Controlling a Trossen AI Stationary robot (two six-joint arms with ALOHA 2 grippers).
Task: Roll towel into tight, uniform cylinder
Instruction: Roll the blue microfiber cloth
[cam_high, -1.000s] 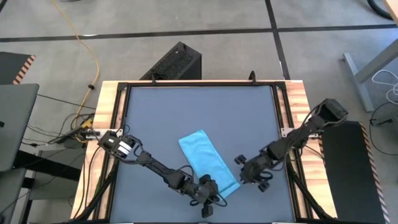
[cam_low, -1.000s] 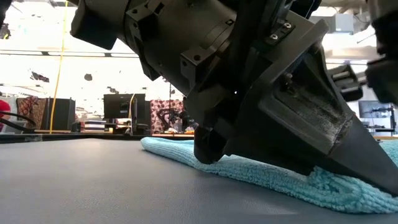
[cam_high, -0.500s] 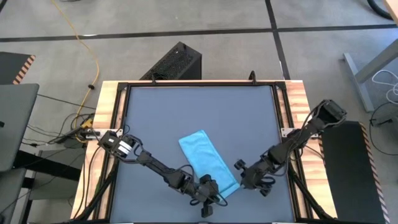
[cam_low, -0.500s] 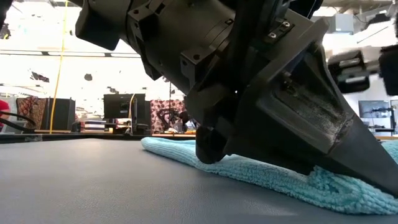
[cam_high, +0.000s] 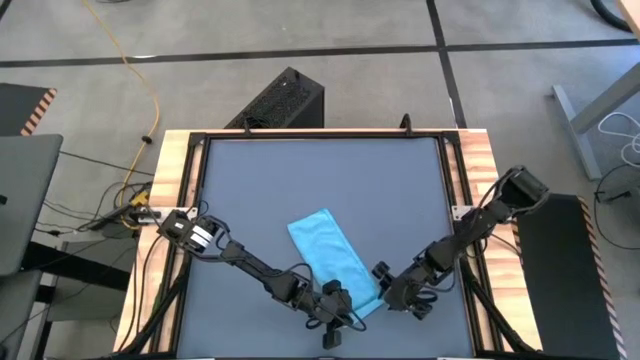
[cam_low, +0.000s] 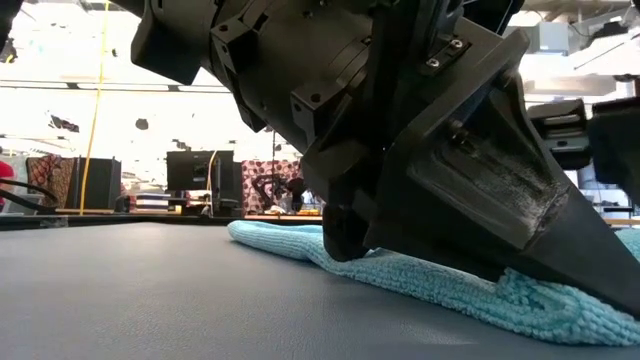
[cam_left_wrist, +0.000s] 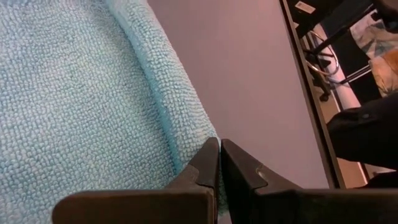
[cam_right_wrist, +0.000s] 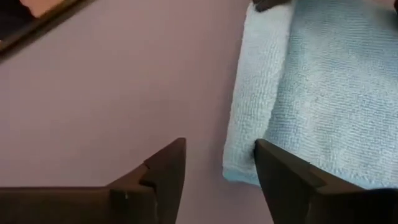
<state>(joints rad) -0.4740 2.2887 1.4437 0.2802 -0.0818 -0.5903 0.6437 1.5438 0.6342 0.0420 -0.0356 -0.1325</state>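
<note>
Sky-blue terry cloth, the towel (cam_high: 335, 260) lies flat as a folded strip on the dark grey table (cam_high: 320, 180), slanting toward the near edge, not rolled. At its near end the left tool (cam_high: 345, 312) presses its tips together on the towel's folded edge. Just beside the same end, the right tool (cam_high: 382, 285) stands with fingers (cam_right_wrist: 165, 168) apart, gripping nothing.

Low view: left claw (cam_low: 345, 245) housing fills most of the frame, hiding the towel's (cam_low: 440, 285) middle; towel cut off at right edge. High view: the towel's (cam_high: 335, 262) near corner lies under that claw (cam_high: 345, 300). Left wrist view: pinch point hidden by fingertips (cam_left_wrist: 208, 163).
</note>
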